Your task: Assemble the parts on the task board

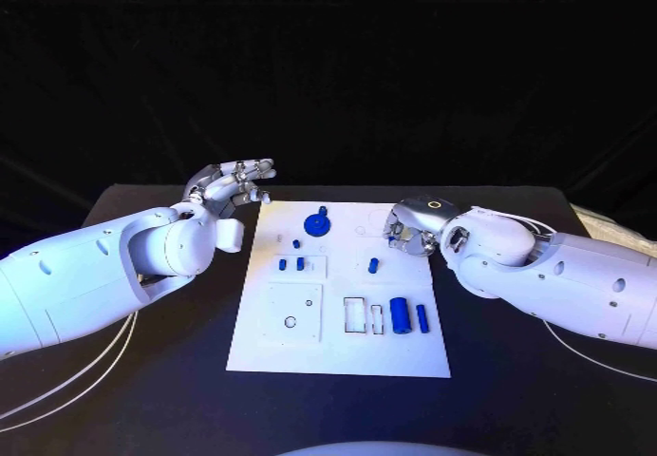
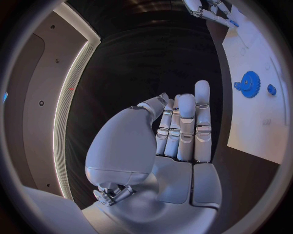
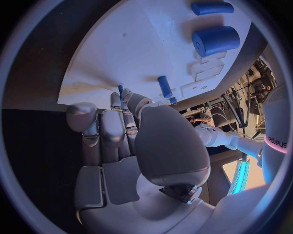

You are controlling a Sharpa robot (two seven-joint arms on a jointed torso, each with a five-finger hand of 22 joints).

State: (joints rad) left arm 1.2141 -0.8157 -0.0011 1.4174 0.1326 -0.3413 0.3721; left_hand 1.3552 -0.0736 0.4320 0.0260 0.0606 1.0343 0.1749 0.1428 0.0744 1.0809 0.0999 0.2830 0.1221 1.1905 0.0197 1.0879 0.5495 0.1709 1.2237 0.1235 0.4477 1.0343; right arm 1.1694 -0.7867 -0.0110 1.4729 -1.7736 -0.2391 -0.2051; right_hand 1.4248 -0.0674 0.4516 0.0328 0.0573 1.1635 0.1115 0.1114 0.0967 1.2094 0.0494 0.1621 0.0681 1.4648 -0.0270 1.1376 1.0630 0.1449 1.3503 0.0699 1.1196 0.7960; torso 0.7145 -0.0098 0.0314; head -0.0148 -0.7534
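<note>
The white task board (image 1: 343,332) lies mid-table. A blue gear (image 1: 316,224) (image 2: 249,84) sits near its far edge, with several small blue pegs (image 1: 291,264) below it and one more peg (image 1: 372,265) (image 3: 165,87) to their right. A thick blue cylinder (image 1: 400,314) (image 3: 215,41) and a thin one (image 1: 422,318) (image 3: 212,8) lie at the near right. My left hand (image 1: 233,185) (image 2: 183,131) is raised off the board's far left corner, fingers straight, holding nothing. My right hand (image 1: 415,230) (image 3: 122,131) hovers over the far right edge, fingers curled, and pinches a small blue peg (image 3: 120,89) (image 2: 234,23) at its fingertips.
The black table (image 1: 507,380) extends on both sides of the board. Rectangular slots (image 1: 355,314) and a square plate with a round hole (image 1: 291,313) mark the board's near half. White cables (image 1: 68,380) trail beside my left arm.
</note>
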